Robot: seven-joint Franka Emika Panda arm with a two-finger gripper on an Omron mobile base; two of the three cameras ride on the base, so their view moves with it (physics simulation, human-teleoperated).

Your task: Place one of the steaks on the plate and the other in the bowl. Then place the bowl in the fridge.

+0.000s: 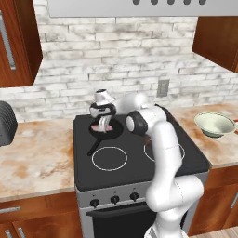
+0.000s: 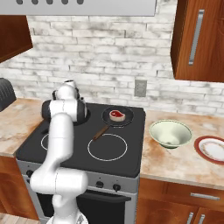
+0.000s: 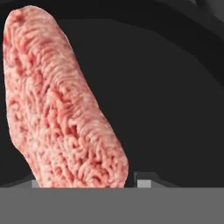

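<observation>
Reaching down for the first steak in the pan.

The claw [image 1: 105,126] was low over the dark pan [image 1: 108,130] at the back left of the stove [image 1: 139,160], with the pale pink steak [image 3: 61,109] right between its tips. I could not tell if the claw had hold of the meat yet or was just around it. The red steak [image 2: 117,115] sat in the other pan [image 2: 117,117]. The bowl [image 2: 170,133] and the plate [image 2: 212,148] waited on the bench [image 2: 175,164] to the right of the stove. Next, I think, the claw needed to squeeze the steak snugly, lift it straight up, and carry it over to the plate or the bowl.
</observation>
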